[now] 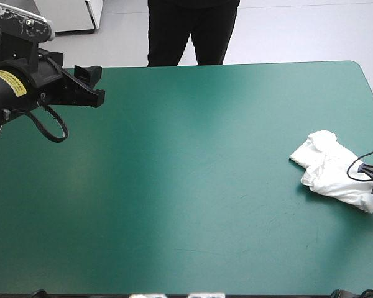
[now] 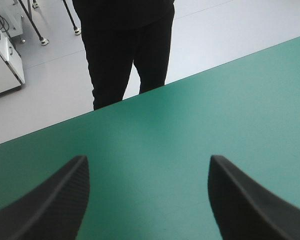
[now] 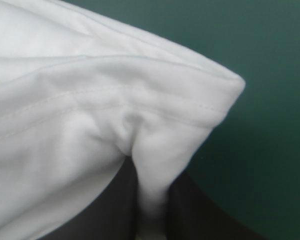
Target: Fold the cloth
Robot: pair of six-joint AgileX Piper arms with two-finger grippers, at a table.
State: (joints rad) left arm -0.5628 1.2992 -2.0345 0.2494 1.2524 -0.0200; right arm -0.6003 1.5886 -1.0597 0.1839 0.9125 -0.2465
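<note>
T-shirt [image 1: 336, 172], crumpled at the counter's [image 1: 174, 186] 3 o'clock edge; right jaws clamped on a fold, likely to release it; left jaws apart, clear at 10 o'clock.

Spanning most of the high view with a table [image 1: 193, 198] under a teal-green cover, rounding off at the 1 o'clock corner. Showing pale grey floor [image 1: 298, 31] beyond the far edge at 12 o'clock. Placing a white cabinet [image 1: 74, 15] at 11 o'clock. Reflecting soft, diffuse light across the cover.
</note>
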